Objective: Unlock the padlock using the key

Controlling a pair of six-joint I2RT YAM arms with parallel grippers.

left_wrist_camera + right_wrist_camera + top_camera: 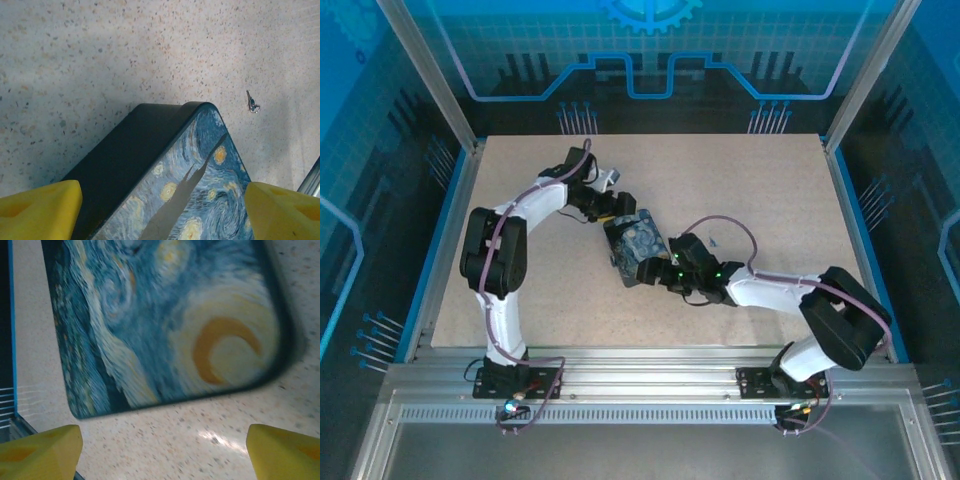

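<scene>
The key (252, 102), a tiny thin dark piece of metal with a small ring, lies alone on the speckled table; in the top view the key (713, 240) is a small fleck right of the tin. The padlock is a small bump at the tin's left side in the top view. My left gripper (162, 215) is open, its yellow fingers (40, 210) spread either side of one corner of the swirl-painted tin (200, 190). My right gripper (162, 450) is open over bare table just short of the tin's (165, 315) near edge. In the top view the left gripper (610, 215) and right gripper (655, 270) flank the tin (635, 243).
The tin lies mid-table at a slant with black sides. Blue rails and aluminium posts (455, 110) frame the table (760, 180). Bare tabletop stretches to the far right and near left.
</scene>
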